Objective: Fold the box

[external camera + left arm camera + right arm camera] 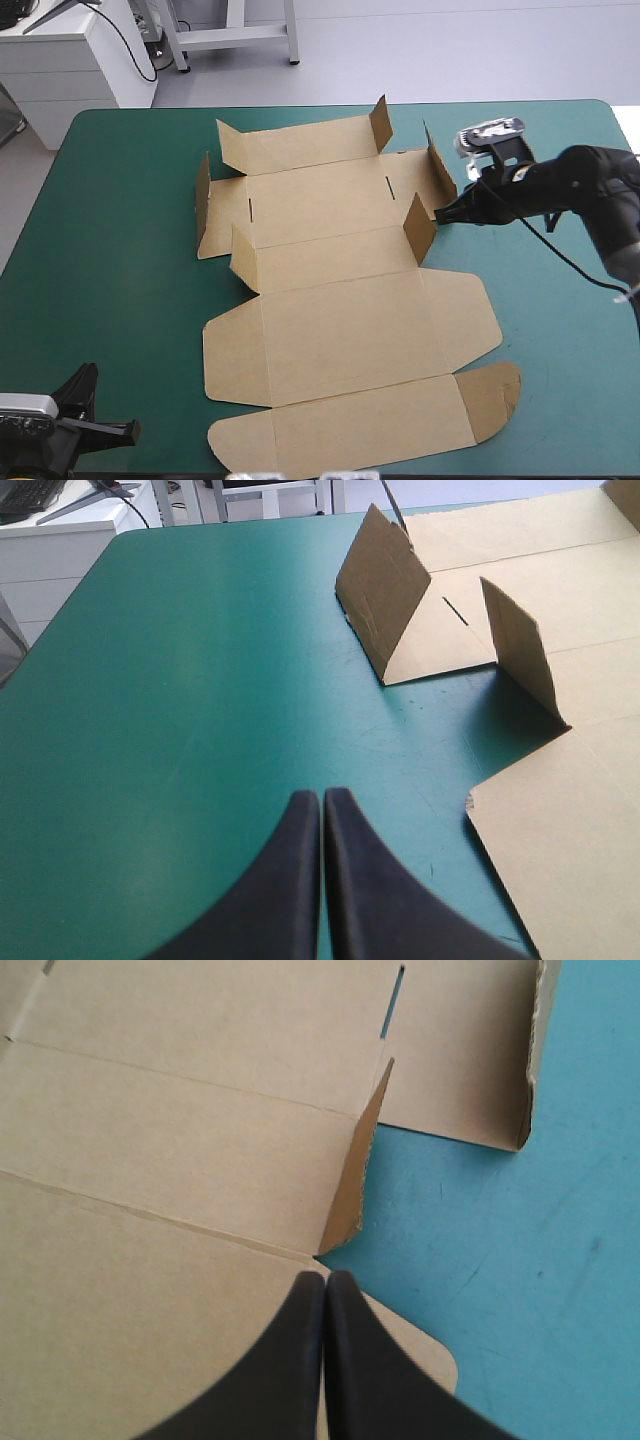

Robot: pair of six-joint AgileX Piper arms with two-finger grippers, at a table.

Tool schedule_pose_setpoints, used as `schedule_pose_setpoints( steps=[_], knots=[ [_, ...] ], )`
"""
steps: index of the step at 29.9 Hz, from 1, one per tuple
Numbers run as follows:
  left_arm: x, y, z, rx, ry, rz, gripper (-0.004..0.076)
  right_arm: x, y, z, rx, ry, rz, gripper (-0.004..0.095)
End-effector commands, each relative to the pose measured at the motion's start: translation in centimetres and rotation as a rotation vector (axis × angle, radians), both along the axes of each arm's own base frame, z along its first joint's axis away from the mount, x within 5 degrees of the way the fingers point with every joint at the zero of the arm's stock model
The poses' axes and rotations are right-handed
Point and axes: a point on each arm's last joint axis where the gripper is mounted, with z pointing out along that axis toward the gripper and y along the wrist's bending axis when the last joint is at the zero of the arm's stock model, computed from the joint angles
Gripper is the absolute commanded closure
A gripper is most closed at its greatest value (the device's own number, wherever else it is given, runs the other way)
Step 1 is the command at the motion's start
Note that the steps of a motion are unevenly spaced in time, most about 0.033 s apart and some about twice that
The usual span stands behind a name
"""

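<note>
Your left gripper (322, 805) sat off the box's near left corner, well apart from the board. Its black fingers were pressed together into one point and held nothing. Placed there, it seemed parked clear of the work, so I judged it idle for this step.

The box (340, 330) lay as a cut brown sheet across the middle of the teal-green cover (110, 250). It was mostly flat, with its lid panels on the near half. Only small tabs on the far half stood up, among them the left tab (203, 190) at the box's left edge and the right tab (420, 225) at its right edge. No long wall was raised, so the folding looked barely begun.

Your right gripper (443, 213) was at the box's right edge, just beside the right tab. Its fingers were together and empty. I could not tell whether the tip touched the tab. Closed like that, the fingers made one firm point, better suited to nudging the tab inward than to pinching it.
</note>
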Motion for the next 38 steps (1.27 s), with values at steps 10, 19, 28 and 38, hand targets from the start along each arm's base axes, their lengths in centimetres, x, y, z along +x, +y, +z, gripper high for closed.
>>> schedule_pose_setpoints(
  steps=[10, 19, 28, 38],
  knots=[
    [-0.2, 0.0, 1.3, -0.016, -0.100, -0.005, 0.0731, 5.2, 2.4, -2.4, -0.071, 0.139, 0.088, 0.0888],
    [-0.2, 0.0, 1.3, -0.016, -0.100, -0.005, 0.0731, 6.8, 2.7, -2.1, -0.095, 0.161, 0.120, 0.0240],
    [-0.2, 0.0, 1.3, -0.016, -0.100, -0.005, 0.0731, 9.1, 3.1, -4.3, -0.106, 0.206, 0.111, 0.0104],
    [-0.2, 0.0, 1.3, -0.016, -0.100, -0.005, 0.0731, 11.2, 3.7, -8.6, -0.094, 0.322, 0.101, 0.0125]
  ],
)
